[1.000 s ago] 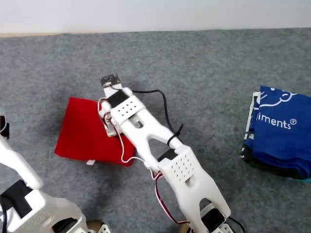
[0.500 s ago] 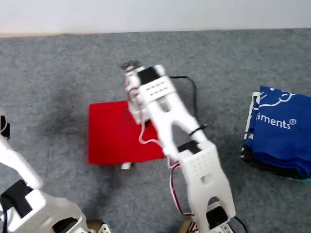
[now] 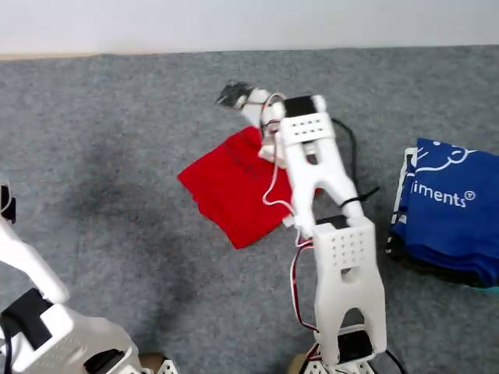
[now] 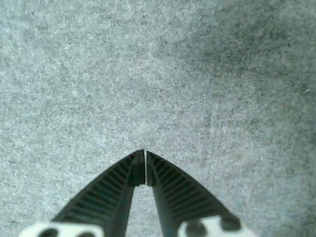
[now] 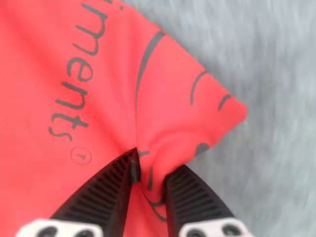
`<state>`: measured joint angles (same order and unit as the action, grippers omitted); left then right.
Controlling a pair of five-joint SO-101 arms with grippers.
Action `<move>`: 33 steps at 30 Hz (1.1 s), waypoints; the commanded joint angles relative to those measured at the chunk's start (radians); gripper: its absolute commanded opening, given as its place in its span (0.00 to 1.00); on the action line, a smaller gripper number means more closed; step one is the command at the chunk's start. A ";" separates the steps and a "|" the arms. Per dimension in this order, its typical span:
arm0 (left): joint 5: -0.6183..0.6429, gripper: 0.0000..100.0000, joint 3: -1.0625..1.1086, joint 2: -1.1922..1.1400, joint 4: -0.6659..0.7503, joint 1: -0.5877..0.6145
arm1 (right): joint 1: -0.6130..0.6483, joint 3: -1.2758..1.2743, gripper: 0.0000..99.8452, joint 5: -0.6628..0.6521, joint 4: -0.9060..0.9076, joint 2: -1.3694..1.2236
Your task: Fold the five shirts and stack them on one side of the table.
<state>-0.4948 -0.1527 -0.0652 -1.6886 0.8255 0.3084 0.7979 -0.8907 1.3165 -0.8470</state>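
Observation:
A folded red shirt (image 3: 234, 187) lies near the middle of the grey table, turned at an angle. My right gripper (image 3: 261, 144) is shut on the red shirt near its far corner; in the right wrist view the fabric (image 5: 98, 89) bunches between the black fingers (image 5: 111, 185), with dark print on it. A stack of folded shirts with a blue one (image 3: 452, 206) on top rests at the right edge of the table. My left gripper (image 4: 145, 165) is shut over bare grey carpet, holding nothing; its arm (image 3: 31, 312) sits at the lower left corner.
Grey carpet (image 3: 117, 117) covers the table, with open room to the left and at the back. A pale wall (image 3: 234, 23) borders the far edge. The right arm's cable (image 3: 351, 148) loops beside the arm.
My right gripper has dragged the red shirt rightward across the table, toward the blue stack, and the shirt has rotated. The left arm stayed still.

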 commanded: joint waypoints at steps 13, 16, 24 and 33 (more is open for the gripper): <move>-0.005 0.01 -0.002 0.048 0.009 -0.012 | 0.036 0.009 0.22 0.523 -0.156 0.056; -0.005 0.01 -0.002 0.048 0.012 -0.012 | 0.021 0.009 0.23 0.706 -0.154 0.094; -0.003 0.01 -0.002 0.046 0.014 -0.012 | 0.019 0.009 0.23 1.092 0.128 0.225; -0.002 0.01 -0.001 0.046 0.014 -0.012 | 0.117 0.003 0.23 1.485 0.478 0.262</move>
<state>-0.4948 -0.1496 -0.0652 -1.6886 0.8255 0.3867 0.7979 0.4841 1.7384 -0.6521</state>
